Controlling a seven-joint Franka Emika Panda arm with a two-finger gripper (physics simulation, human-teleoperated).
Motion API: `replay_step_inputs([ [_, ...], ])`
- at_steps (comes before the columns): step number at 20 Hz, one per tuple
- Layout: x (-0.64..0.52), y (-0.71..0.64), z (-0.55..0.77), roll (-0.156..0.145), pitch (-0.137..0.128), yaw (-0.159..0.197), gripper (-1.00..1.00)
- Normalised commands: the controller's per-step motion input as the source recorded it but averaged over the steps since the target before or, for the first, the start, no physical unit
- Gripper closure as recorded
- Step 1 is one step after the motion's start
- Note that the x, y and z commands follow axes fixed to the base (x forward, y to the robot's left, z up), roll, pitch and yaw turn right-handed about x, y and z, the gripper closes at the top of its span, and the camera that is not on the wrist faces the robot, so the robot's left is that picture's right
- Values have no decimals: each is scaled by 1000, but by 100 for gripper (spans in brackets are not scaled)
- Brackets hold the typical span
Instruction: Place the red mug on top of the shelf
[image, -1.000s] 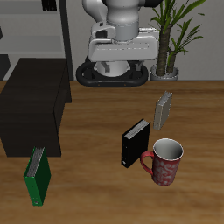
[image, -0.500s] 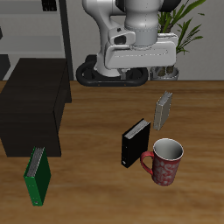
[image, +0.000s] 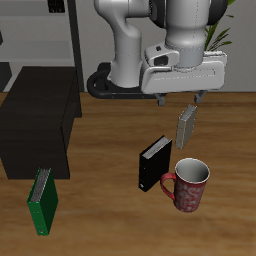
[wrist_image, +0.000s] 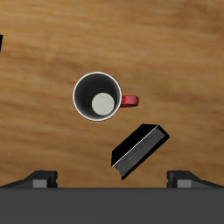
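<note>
The shelf (image: 38, 128) sits at one side of the tabletop (image: 110, 215), its flat top bare. A black book (image: 154, 164) stands just beside the red mug (image: 189, 185), upright near the middle of the table. The fingers (image: 180, 101) hang spread wide, holding nothing, well above the mug (wrist_image: 98, 96).

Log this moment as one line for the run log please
phase: approach | end effector: open, empty, above table | red mug: upright on table beside black book, not grasped | shelf: top bare
</note>
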Motion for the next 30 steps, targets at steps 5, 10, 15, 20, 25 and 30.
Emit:
replay_step_inputs([
  [5, 251, 289, -194, 1, 13, -5, -100],
  [10, 289, 214, -251, -36, 2, 19, -100],
  [15, 187, 119, -240, -16, 0, 9, -100],
  [20, 116, 175, -380, 2, 25, 18, -100],
  [25, 92, 220, -351, 10, 18, 30, -100],
  [30, 47, 67, -192, 4, 5, 9, -100],
])
